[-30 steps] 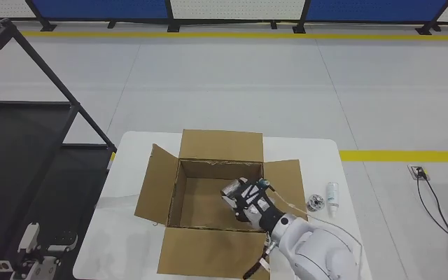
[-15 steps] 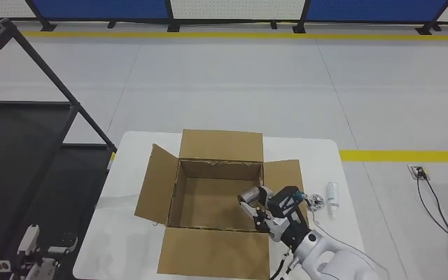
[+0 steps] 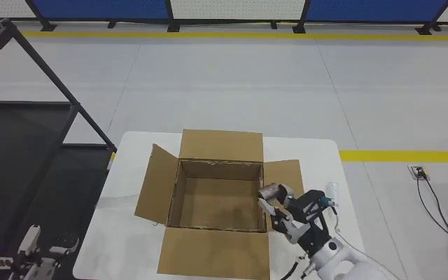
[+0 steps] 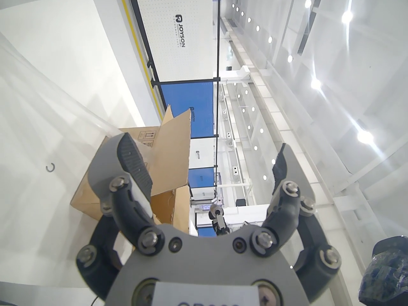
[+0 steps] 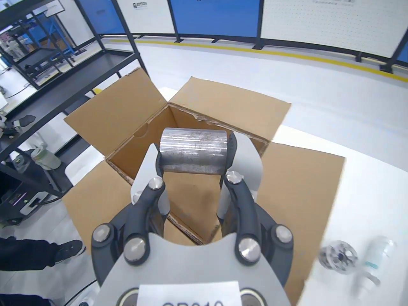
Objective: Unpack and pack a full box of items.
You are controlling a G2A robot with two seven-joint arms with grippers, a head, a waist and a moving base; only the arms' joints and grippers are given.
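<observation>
Right gripper (image 5: 195,149) clenched on metal cylinder (image 5: 191,157) | over cardboard box (image 5: 223,103) rim | left gripper (image 4: 204,148) spread

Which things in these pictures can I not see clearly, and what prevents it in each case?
1. The bottle and the disc, right wrist view: blurred, so their details are unreadable.
2. The dark object, left wrist view: cut off by the picture's corner; what it is cannot be told.
3. The floor of the box, right wrist view: partly hidden behind the cylinder and the right pincer.

Black shelf rack (image 3: 35,122) beside the white table (image 3: 122,182); blue partition panels (image 3: 98,8) far behind
</observation>
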